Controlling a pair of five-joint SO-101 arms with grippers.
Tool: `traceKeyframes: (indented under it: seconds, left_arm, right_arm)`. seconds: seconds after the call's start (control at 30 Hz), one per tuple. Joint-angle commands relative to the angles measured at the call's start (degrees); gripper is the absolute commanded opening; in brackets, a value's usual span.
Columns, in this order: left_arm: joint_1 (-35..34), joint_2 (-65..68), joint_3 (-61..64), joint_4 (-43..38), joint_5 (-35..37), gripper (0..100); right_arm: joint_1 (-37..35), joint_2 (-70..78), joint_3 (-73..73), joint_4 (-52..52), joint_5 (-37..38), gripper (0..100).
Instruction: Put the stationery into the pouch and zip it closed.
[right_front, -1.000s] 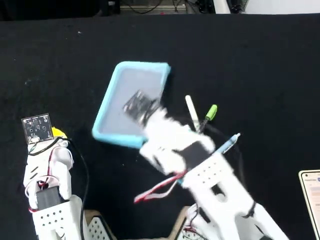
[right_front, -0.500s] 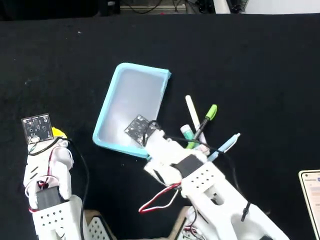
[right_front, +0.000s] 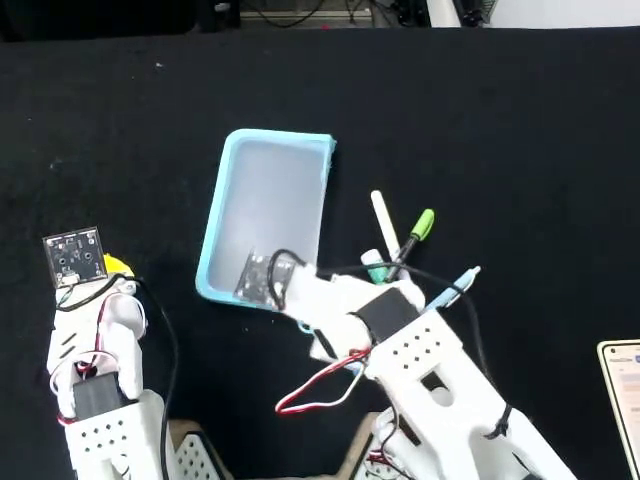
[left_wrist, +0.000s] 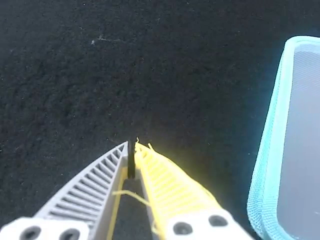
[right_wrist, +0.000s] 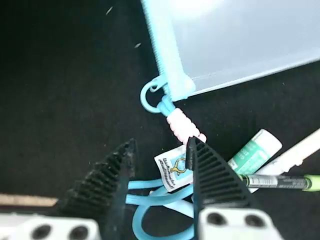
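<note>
Black cloth covers the tabletop (right_front: 520, 120), where a pale blue pouch (right_front: 268, 200) lies flat with nothing visible inside it. By my reading the job has barely begun. The stationery is all outside, fanned just beside the pouch's near corner: a white pen (right_front: 384, 225), a green marker (right_front: 420, 226), a blue pen (right_front: 455, 288) and a green-and-white tube (right_front: 373, 264). The right fingers (right_wrist: 215, 175) stand partly apart at that corner, gripping nothing. The zip pull's pink beaded strap (right_wrist: 184, 127), a small tag (right_wrist: 172, 172) and a blue cord loop (right_wrist: 150, 186) lie on the cloth between and ahead of them. Whether the zip is open cannot be told. The left fingers (left_wrist: 165, 185) are pressed together, empty, over bare cloth off the pouch's long side, not touching it. Loading and zipping both remain. Room is ample beyond the pouch toward the far edge. A phone sits at the right margin, and the pens crowd the right arm's side.
</note>
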Motion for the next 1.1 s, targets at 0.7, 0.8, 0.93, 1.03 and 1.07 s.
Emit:
traceKeyframes:
  seconds: [0.7, 0.8, 0.93, 1.03, 1.07]
  left_arm:
    - [0.66, -0.09, 0.22, -0.18, -0.62, 3]
    - [0.66, -0.09, 0.22, -0.18, -0.62, 3]
    - [0.66, -0.09, 0.22, -0.18, -0.62, 3]
    - [0.66, -0.09, 0.22, -0.18, -0.62, 3]
    - [0.66, -0.09, 0.22, -0.18, -0.62, 3]
  right_arm:
    - [11.16, 21.32, -2.59, -13.10, 15.47, 28.3]
    - [9.05, 22.02, -3.12, -13.19, 15.21, 27.9]
    - [4.40, 22.37, -2.77, -13.19, 15.21, 27.9]
    - [2.73, 22.46, -2.68, -13.19, 15.21, 27.9]
    - [2.73, 22.46, -2.59, -13.36, 15.21, 27.9]
